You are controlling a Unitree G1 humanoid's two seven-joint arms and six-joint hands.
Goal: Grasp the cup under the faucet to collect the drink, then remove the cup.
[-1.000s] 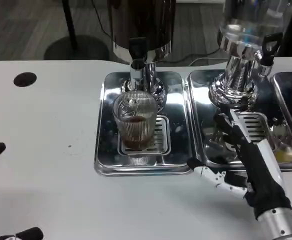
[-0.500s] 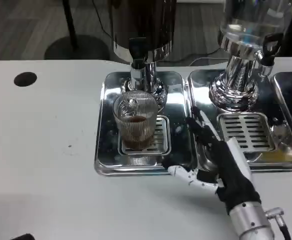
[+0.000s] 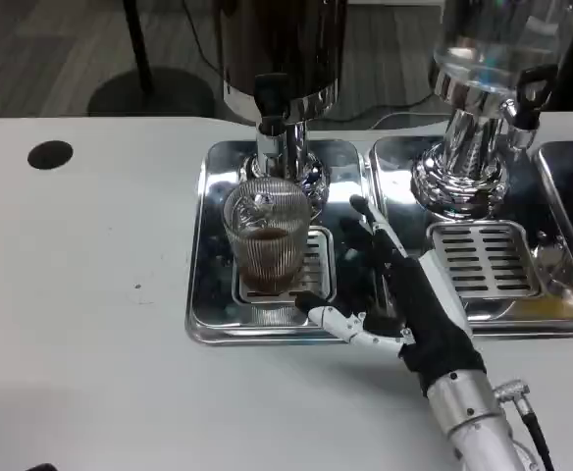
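Step in hand, by my reading: reach for removal. Ribbed clear glass cup (image 3: pixel 266 238), dark drink inside, stands on the drip grate below the chrome faucet (image 3: pixel 270 132). Right robot hand (image 3: pixel 390 299) spread, grasping nothing, just right of cup. Next: close fingers around it, lift clear. No legible writing.

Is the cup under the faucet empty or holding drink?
Holding some: the ribbed glass cup stands upright with dark liquid in its lower part, well below the rim.

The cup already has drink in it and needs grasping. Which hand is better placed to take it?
Right. The right hand is open just beside the cup, fingers spread toward it over the tray.
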